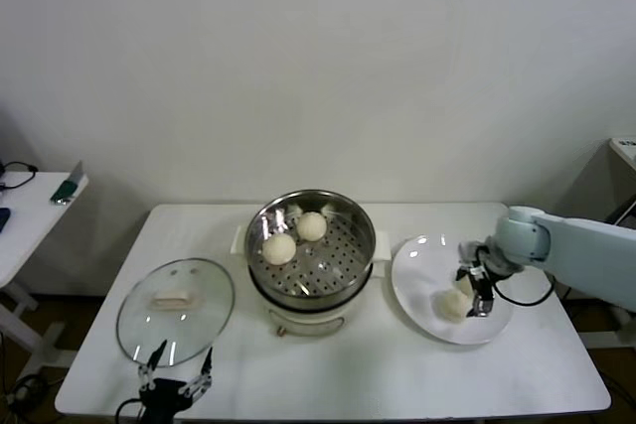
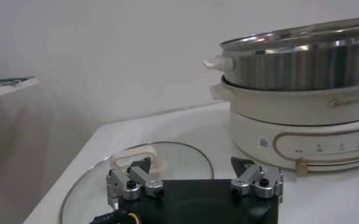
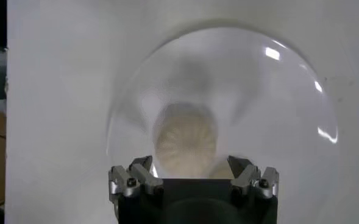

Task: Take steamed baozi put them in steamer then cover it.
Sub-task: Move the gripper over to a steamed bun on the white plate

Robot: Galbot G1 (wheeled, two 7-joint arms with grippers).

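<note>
The right gripper, jaws wide and holding nothing, hovers over the baozi on the white plate. It should centre, descend, then squeeze gently. The left gripper waits open by the glass lid.

We see the steamer as polished, mirror-bright steel with a perforated floor, on a glossy cream plastic pot base. The baozi look matt, smooth dough. The cover is clear glass with a metal rim. The plate is glossy white; the worktop matt white.
</note>
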